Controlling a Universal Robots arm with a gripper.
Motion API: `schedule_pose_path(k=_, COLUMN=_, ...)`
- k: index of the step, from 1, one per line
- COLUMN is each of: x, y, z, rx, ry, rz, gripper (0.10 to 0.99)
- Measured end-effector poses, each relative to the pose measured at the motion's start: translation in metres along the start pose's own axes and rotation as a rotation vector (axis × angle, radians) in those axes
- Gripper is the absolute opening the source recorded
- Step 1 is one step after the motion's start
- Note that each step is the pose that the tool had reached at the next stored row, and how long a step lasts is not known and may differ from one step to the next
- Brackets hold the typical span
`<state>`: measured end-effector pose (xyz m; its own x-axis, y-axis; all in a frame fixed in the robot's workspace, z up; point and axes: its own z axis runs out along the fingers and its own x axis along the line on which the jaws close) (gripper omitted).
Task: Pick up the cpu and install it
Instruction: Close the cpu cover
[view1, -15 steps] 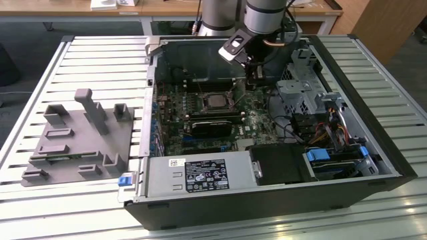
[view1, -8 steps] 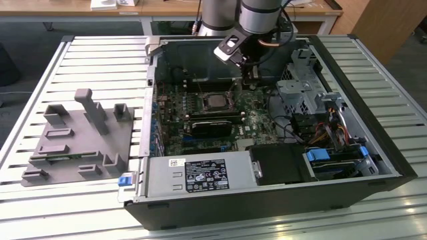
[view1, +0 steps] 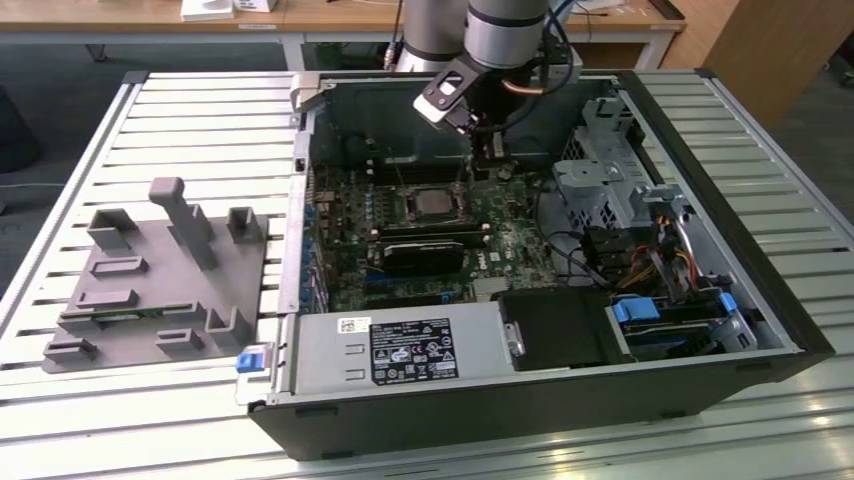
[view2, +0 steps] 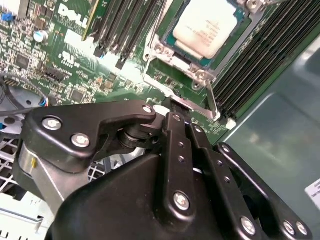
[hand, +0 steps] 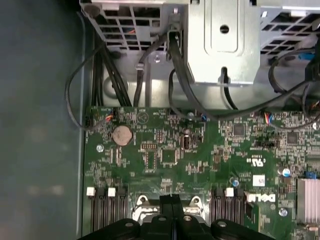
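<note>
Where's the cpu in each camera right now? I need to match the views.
Exterior view: the cpu lies seated on the motherboard, beside the gripper, toward the exterior view's left.
Second wrist view: cpu lies inside the socket frame, just beyond the gripper.
First wrist view: socket frame corners flank the gripper.
Shared landmark: the socket frame.

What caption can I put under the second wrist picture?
The gripper is close to the cpu seated in the green motherboard.
</note>
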<state>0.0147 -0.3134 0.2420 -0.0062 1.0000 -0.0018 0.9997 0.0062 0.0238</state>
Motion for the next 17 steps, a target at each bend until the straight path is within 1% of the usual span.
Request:
schedule_pose_path(k=5, x=0.0001, y=-0.0061, z=0.0005, rx=0.000, ry=0.0000, rz=0.000, gripper=0.106)
schedule_pose_path(k=7, x=0.0001, y=-0.0072, z=0.0013, rx=0.000, ry=0.0003, rz=0.000, gripper=0.106)
schedule_pose_path(k=11, x=0.0001, y=-0.0121, z=0.0051, rx=0.000, ry=0.0000, rz=0.000, gripper=0.106)
schedule_pose_path(k=14, x=0.0001, y=-0.0187, z=0.0095, rx=0.000, ry=0.0000, rz=0.000, gripper=0.106)
schedule_pose_path(k=17, x=0.0002, y=-0.0288, z=0.0129, rx=0.000, ry=0.0000, rz=0.000, gripper=0.106)
